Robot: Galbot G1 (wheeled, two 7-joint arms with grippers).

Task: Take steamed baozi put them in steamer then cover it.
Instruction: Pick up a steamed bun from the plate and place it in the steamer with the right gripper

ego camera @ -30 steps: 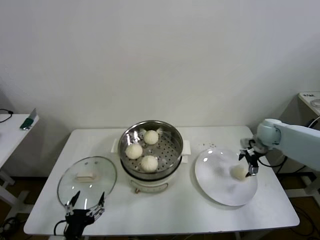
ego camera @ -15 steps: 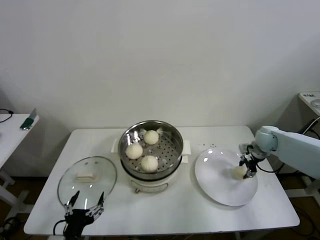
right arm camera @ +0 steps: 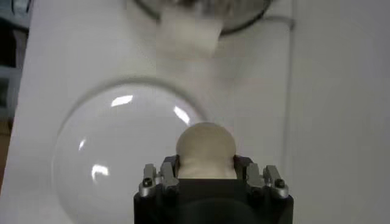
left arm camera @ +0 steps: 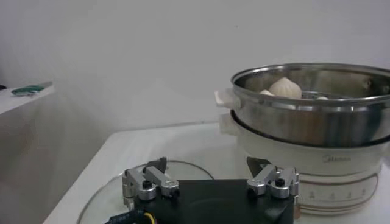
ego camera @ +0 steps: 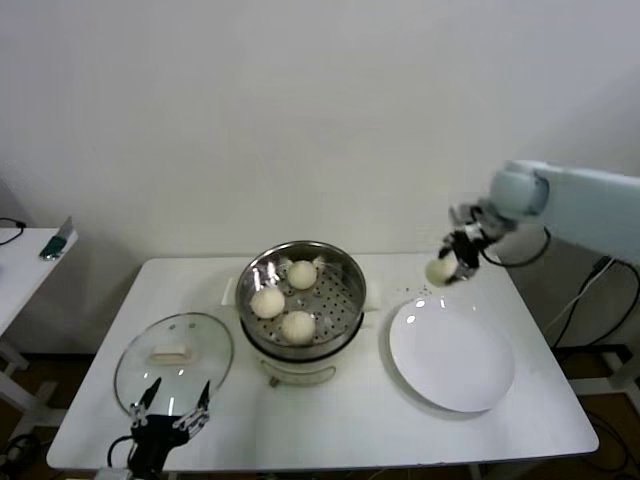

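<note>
The right pincer was closed on the fourth bun, raised above the plate's far edge. The steamer lay to its left, farther from this arm than the plate. The left pincer hung open by the lid.

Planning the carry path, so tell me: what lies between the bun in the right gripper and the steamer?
Nothing: in the head view, only bare table separates the bun, held by the right gripper, from the steamer. The plate sits nearer the camera.
</note>
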